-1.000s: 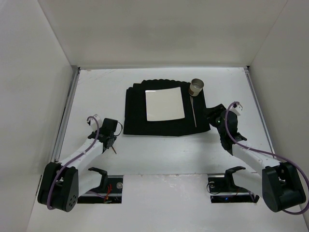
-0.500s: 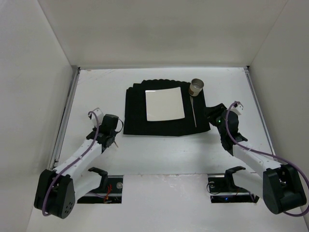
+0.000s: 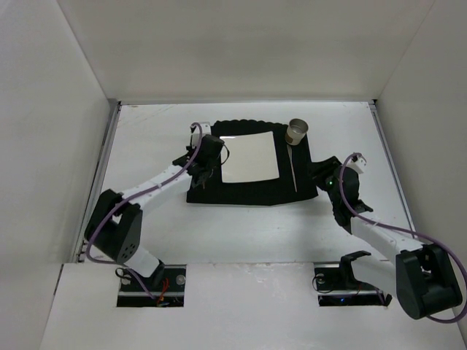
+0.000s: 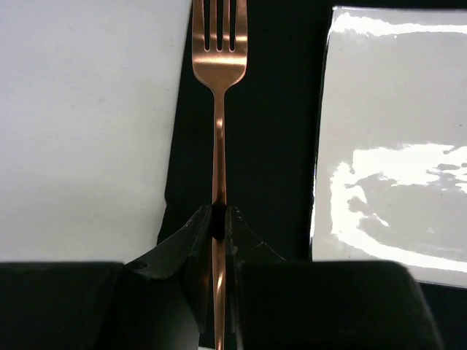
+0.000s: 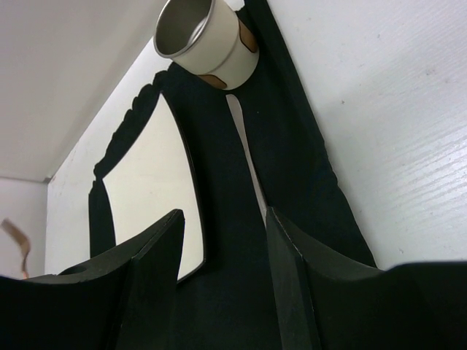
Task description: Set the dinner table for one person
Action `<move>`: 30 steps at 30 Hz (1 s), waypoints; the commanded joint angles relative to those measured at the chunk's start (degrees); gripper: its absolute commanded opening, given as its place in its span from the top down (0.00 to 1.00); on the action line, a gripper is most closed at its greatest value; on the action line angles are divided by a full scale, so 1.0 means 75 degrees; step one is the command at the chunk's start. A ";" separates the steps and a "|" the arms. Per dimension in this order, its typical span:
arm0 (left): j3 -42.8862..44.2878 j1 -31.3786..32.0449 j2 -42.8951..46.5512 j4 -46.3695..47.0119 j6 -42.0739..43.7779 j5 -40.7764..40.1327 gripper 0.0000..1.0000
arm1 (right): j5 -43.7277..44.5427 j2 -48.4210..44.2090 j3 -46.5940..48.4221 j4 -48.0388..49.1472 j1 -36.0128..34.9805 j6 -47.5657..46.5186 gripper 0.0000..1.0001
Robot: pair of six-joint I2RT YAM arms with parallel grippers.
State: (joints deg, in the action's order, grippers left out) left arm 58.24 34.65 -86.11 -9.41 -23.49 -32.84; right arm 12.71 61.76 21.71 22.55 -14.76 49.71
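Observation:
My left gripper is shut on the handle of a copper fork, whose tines point away from me. It holds the fork over the left strip of the black cloth mat, between the bare dinner table and the white square plate. In the top view the left gripper hangs beside the plate's left edge. My right gripper is open and holds nothing. It stands at the mat's right edge, where the right gripper faces a slim knife.
A metal-lined cup stands on the mat's far right corner, just beyond the knife. White walls close in the table at the back and both sides. A metal rail runs along the left edge.
My left arm has swung from the near left of the table up and right to the mat's left strip, its jaws holding the fork on the way. The right arm has stayed put.

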 commanded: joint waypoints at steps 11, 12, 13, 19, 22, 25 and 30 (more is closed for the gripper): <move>0.1223 -0.0724 -0.1819 -0.0140 0.0811 0.1613 0.94 | -0.0019 0.0097 0.0304 0.0556 -0.0135 -0.0089 0.46; 0.1223 -0.0724 -0.1855 -0.0105 0.0811 0.1648 0.94 | -0.0030 0.0133 0.0327 0.0556 -0.0135 -0.0089 0.46; 0.1223 -0.0724 -0.1902 -0.0058 0.0799 0.1706 0.94 | -0.0042 0.0156 0.0327 0.0556 -0.0158 -0.0089 0.46; 0.1177 -0.0713 -0.2253 0.0082 0.0671 0.1836 0.94 | -0.0030 0.0192 0.0351 0.0556 -0.0182 -0.0101 0.46; 0.1129 -0.0677 -0.2417 0.0188 0.0636 0.1836 0.93 | 0.0004 0.0133 0.0339 0.0556 -0.0182 -0.0101 0.46; 0.1083 -0.0736 -0.2511 0.0258 0.0483 0.1836 0.93 | -0.0019 0.0156 0.0339 0.0556 -0.0193 -0.0101 0.46; 0.1094 -0.0748 -0.2640 0.0329 0.0331 0.1929 0.90 | 0.0016 0.0133 0.0339 0.0556 -0.0217 -0.0101 0.46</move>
State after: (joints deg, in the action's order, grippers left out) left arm 64.95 29.45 -105.69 -7.42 -20.16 -19.73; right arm 12.47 63.07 22.04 23.44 -15.75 49.69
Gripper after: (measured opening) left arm 0.097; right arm 0.545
